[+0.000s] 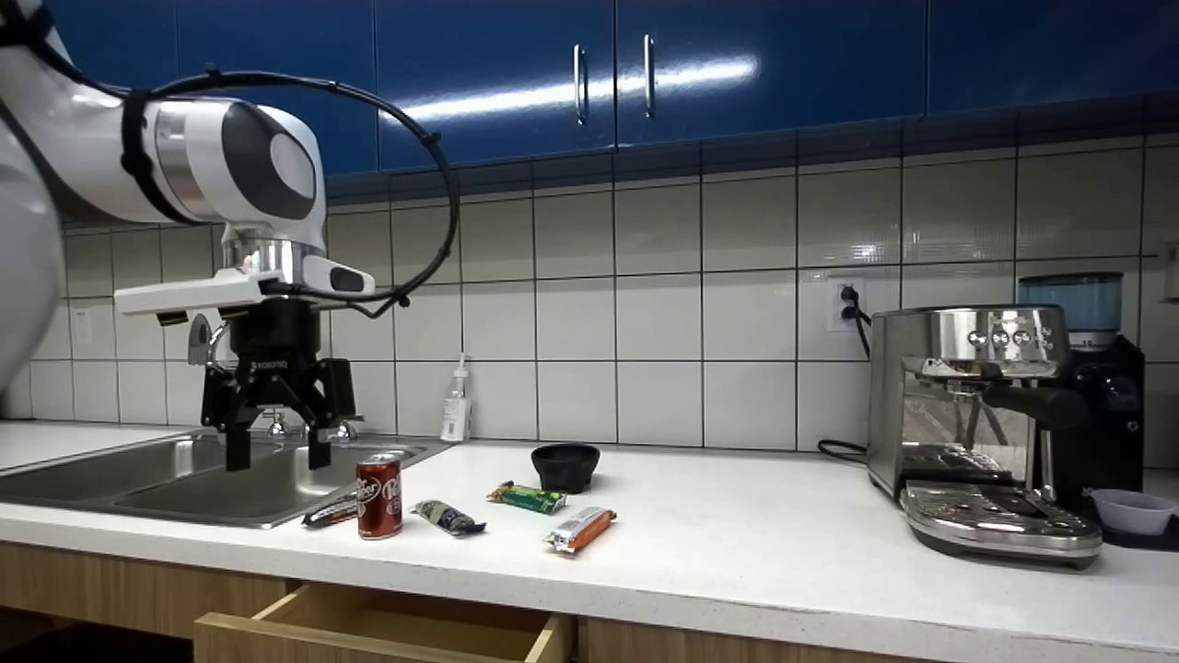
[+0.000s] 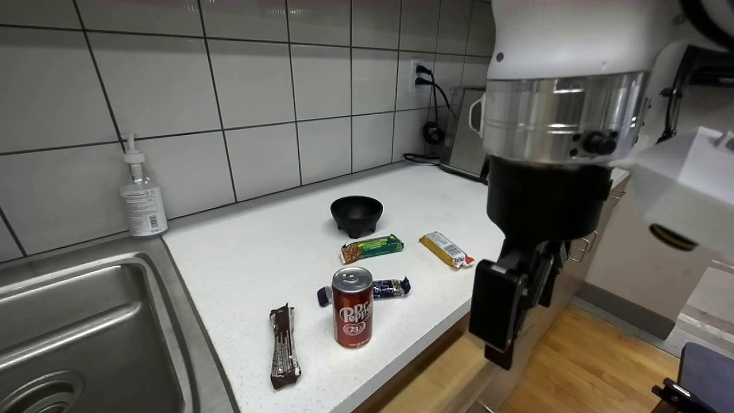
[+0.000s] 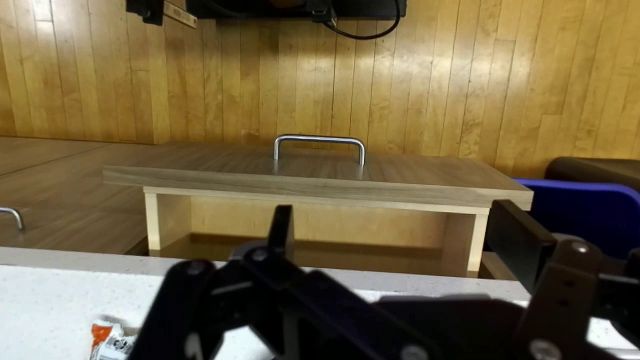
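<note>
Pincer (image 1: 278, 451) spread wide, nothing in grip, hangs in open air higher than the desk (image 2: 246, 252). In the wrist view its jaws show across the open drawer (image 3: 320, 182), which juts out below the desk's front edge. Soda can (image 2: 352, 318) stands upright near that edge. Brown bar (image 2: 285, 347) lies between can and sink (image 2: 178, 298), apart from both. Navy bar (image 2: 393, 288) sits behind the can in an exterior view, partly hidden. Green bar (image 2: 373, 248) lies just beside the black bowl (image 2: 356, 215); orange bar (image 1: 582, 530) lies near it, gap between. Wide stretch of desk runs from there to the coffee machine (image 1: 884, 396).
</note>
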You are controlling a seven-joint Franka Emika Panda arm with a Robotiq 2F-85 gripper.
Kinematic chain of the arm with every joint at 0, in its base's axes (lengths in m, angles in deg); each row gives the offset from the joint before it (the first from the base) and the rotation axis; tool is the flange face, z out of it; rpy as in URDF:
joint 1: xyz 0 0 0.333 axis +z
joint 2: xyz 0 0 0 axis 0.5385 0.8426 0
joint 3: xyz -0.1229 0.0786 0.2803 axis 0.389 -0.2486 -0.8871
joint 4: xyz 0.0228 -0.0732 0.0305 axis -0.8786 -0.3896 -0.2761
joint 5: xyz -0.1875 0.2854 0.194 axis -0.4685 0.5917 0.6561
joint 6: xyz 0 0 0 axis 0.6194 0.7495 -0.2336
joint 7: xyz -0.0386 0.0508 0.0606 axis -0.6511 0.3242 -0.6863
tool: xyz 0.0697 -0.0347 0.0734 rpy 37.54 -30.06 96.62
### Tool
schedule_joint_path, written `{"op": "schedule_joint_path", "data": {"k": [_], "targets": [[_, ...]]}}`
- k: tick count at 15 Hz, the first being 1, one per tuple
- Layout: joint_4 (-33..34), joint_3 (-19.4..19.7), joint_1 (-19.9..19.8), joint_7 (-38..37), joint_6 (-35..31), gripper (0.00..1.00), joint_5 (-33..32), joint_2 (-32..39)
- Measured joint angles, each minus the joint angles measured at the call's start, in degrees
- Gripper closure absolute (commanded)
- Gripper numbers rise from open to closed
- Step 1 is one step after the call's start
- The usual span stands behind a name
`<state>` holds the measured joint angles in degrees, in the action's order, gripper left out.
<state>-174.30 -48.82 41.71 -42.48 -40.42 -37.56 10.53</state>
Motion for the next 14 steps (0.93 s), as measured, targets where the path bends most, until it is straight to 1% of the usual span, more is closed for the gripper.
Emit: {"op": "schedule_joint_path", "data": {"k": [4,8,11,14], "targets": [[-1.3,0.7,-0.4,-0.9,-4.9,0.00,0.0,4.3],[-1.3,1.7,-1.0,-2.3,-9.2,0.00,0.0,9.5],[-0.7,2.5,-1.4,-3.3,-11.9,0.00,-0.1,13.2],[0.9,3.7,-1.8,-3.7,-13.1,0.00,-0.7,17.1]]}}
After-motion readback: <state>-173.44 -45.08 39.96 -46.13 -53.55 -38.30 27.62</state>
